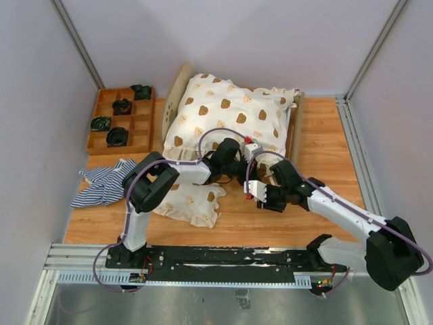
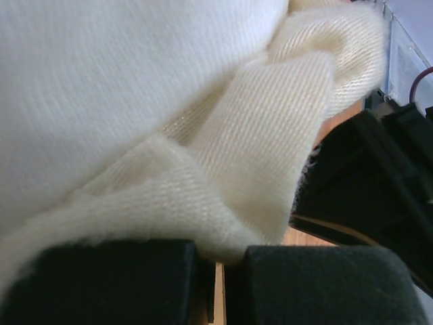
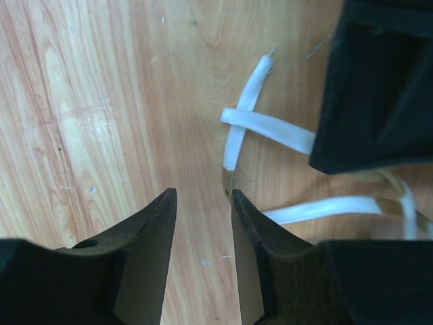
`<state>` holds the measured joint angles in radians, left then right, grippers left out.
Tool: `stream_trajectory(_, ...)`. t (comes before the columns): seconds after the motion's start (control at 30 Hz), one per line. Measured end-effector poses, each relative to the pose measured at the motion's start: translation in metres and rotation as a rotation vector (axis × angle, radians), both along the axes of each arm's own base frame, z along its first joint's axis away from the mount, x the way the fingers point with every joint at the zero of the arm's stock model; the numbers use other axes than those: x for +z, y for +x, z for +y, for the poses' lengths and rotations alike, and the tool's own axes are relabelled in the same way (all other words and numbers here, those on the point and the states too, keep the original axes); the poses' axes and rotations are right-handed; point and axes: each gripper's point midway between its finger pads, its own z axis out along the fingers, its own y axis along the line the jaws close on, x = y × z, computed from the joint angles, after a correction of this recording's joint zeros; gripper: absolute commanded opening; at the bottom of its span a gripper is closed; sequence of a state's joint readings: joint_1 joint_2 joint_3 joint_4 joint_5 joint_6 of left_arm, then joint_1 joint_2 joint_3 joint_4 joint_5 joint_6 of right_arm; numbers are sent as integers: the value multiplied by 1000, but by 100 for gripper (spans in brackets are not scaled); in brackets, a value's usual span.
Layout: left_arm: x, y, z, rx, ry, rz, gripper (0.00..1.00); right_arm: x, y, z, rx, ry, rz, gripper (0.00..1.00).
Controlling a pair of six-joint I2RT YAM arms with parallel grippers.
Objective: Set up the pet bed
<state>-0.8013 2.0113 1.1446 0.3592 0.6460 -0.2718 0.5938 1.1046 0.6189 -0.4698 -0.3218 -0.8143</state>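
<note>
one wooden tabletop (image 1: pixel 318 135), pale walls (image 1: pixel 270 40)

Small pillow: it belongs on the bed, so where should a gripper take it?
I'd pinch its ruffled near-right corner, coming from above on the right. The small pillow lies flat on the table, and the left arm covers its far-left side.

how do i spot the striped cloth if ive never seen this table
At the table's left edge, find the brown tray. Just on its near side lies the crumpled striped cloth. It has the only blue-and-white stripes; the quilt and pillow are cream with bears.
</note>
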Motion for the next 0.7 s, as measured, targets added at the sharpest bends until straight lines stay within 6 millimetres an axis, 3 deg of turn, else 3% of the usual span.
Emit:
stream_trajectory(0.17,0,1,-1,-4,-8,-5,3,-21,0,-4,26,-32,66,38)
stream_trajectory(0.47,0,2,-3,-11,-24,-15,3,-25,23,3,31,-15,9,37)
stream_trajectory(0.7,1,3,-5,-14,-35,-19,3,-36,23,1,29,-36,44,29)
